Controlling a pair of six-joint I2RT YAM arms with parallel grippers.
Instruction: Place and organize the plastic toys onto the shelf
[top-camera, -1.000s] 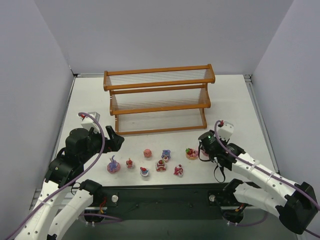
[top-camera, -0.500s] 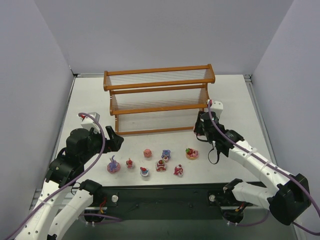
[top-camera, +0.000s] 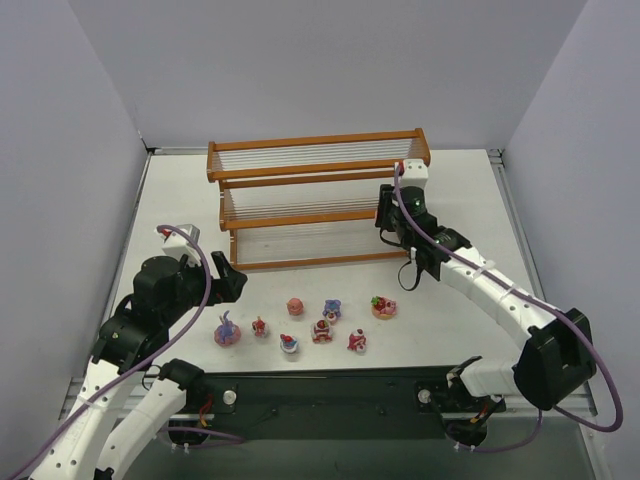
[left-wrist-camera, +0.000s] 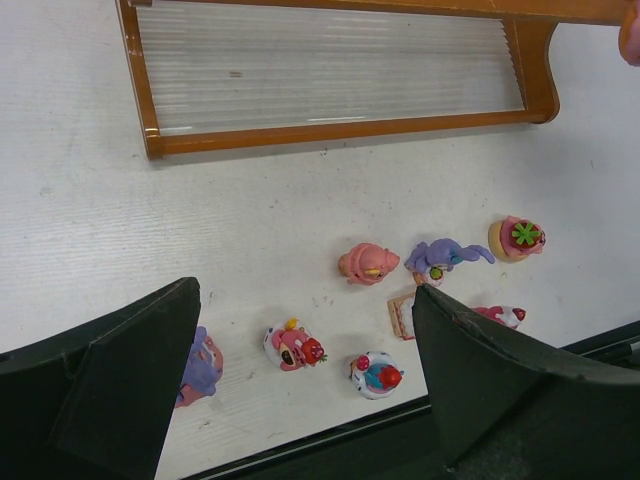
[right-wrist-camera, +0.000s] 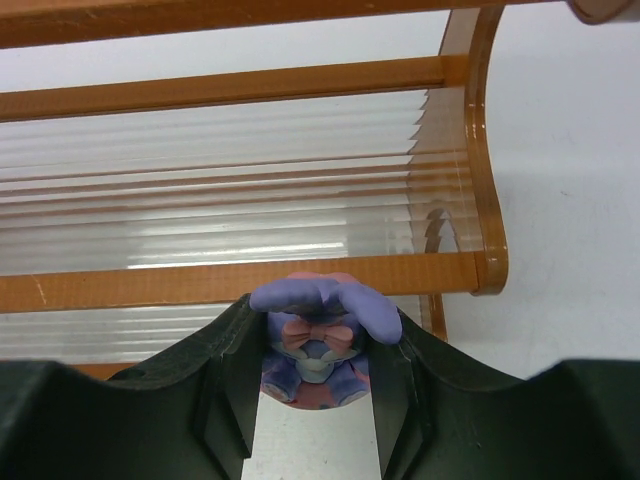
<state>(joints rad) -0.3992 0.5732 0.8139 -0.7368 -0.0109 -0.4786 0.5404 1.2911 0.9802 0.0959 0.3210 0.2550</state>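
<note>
The shelf (top-camera: 315, 142) stands at the back of the table, orange-brown with three tiers of pale rods. My right gripper (top-camera: 387, 216) is by its right end, shut on a purple bunny (right-wrist-camera: 322, 340) with a pink bow. In the right wrist view the bunny sits just in front of a tier's front rail (right-wrist-camera: 250, 282). My left gripper (top-camera: 235, 283) is open and empty above the table's left front. Several toys lie in a loose row near the front edge, among them a purple bunny (top-camera: 227, 330), a pink cake (top-camera: 295, 306) and a cupcake (top-camera: 383, 306).
In the left wrist view the shelf's bottom rail (left-wrist-camera: 340, 131) runs across the top. Below it lie a pink toy (left-wrist-camera: 368, 262), a lying purple bunny (left-wrist-camera: 445, 256), a cupcake (left-wrist-camera: 516, 236) and two small cakes (left-wrist-camera: 294, 347) between my fingers (left-wrist-camera: 500, 370). Grey walls close in both sides.
My right arm has swung from the table beside the cupcake up and back to the shelf's right end, carrying the bunny. The left arm and the toys on the table have not moved.
</note>
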